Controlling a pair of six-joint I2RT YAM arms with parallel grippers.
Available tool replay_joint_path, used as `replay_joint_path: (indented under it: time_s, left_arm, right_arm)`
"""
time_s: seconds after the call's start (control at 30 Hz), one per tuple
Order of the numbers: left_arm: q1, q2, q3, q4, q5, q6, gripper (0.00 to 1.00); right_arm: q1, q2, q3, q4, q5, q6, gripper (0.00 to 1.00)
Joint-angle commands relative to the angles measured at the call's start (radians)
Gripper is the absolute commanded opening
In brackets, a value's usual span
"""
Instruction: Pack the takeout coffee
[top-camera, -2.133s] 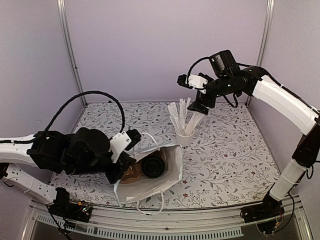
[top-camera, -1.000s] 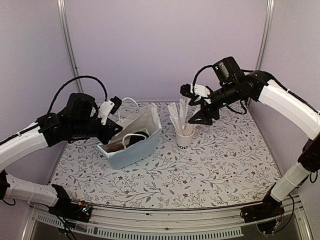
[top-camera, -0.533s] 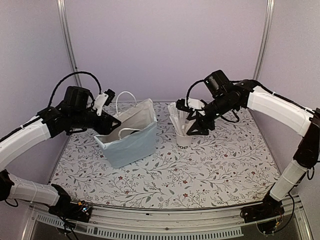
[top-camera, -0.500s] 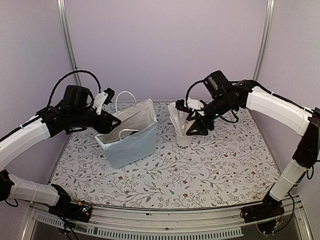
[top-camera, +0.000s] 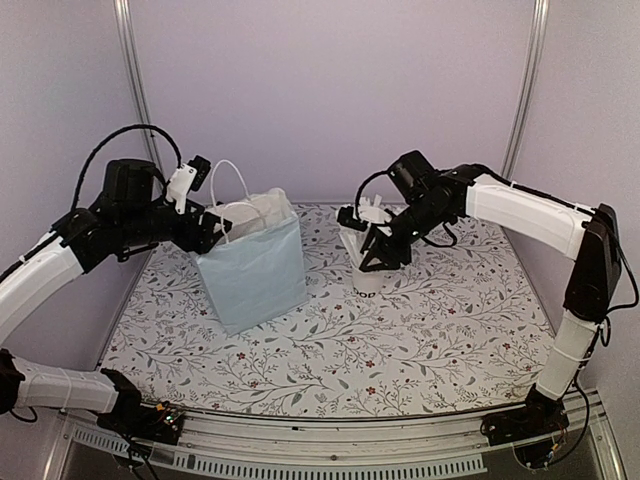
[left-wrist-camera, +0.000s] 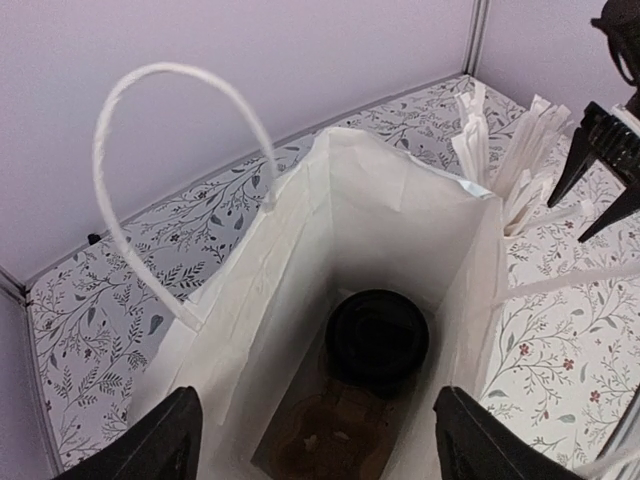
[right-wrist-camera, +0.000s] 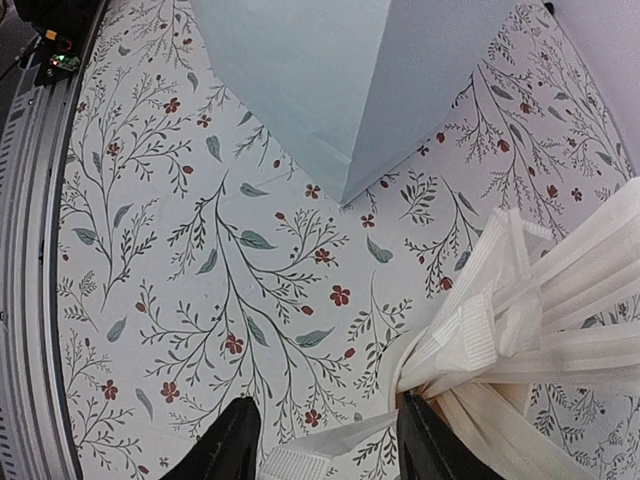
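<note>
Down in the bag (top-camera: 255, 275), at the very bottom: the coffee (left-wrist-camera: 378, 335), upright, black lid facing up, straight below the left tool (left-wrist-camera: 317, 400). Left tool poised at the bag mouth, jaws spread wide, nothing between them. Bag standing upright on the counter (top-camera: 450, 320), at about 9 o'clock of centre in the top view.

Over at 3 o'clock of the bag: the stick cup (top-camera: 368, 278), near it but apart. Right tool (right-wrist-camera: 328, 405) dipped in among the sticks (right-wrist-camera: 540, 290), fingers straddling one wrapped stick lying across the gap. Clamped, or merely bracketing it? Cannot tell, the contact being too hard to read.

Judging from this, coffee already packed; looks like a stick going in next. Key relation for that move: bag mouth at 9 o'clock from the right tool, and seemingly higher than the stick cup's rim. So lift first, then across toward 9, then down into the mouth. Stick's long axis crosswise to the fingers; better tipped end-down before entry, otherwise likely to snag the paper rim. Right arm clearly nearer the sticks, left arm nearer the bag and hanging at the mouth's 9 o'clock edge. Worth pulling that one back toward 9 to keep the two from clashing.
</note>
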Motion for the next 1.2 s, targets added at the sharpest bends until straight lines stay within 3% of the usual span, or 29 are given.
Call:
replay_joint_path:
  time_s: [0.0,0.17,0.3,0.37,0.8,1.17]
  left_arm:
    - [0.012,-0.005,0.005,0.014,0.008,0.003,0.83]
    - [0.011,-0.041,0.016,0.004,-0.004,0.004,0.83]
    - [0.013,-0.063,0.013,-0.015,-0.016,0.002,0.83]
    - [0.013,-0.071,0.016,-0.027,-0.02,-0.004,0.83]
    - [0.013,-0.145,-0.006,-0.037,-0.069,-0.082,0.83]
    - [0.012,-0.22,-0.017,-0.054,-0.072,-0.164,0.82]
  right_arm:
    - [0.002,0.019,0.05,0.007,-0.02,0.027,0.42]
    - [0.002,0.002,0.059,-0.003,-0.009,0.032,0.39]
    - [0.002,-0.007,0.068,-0.021,-0.016,0.026,0.19]
    - [0.002,-0.011,0.082,-0.037,-0.023,0.024,0.14]
    - [0.002,-0.137,0.123,-0.088,-0.015,0.014,0.03]
    - [0.002,-0.241,0.152,-0.058,-0.082,0.031,0.0]
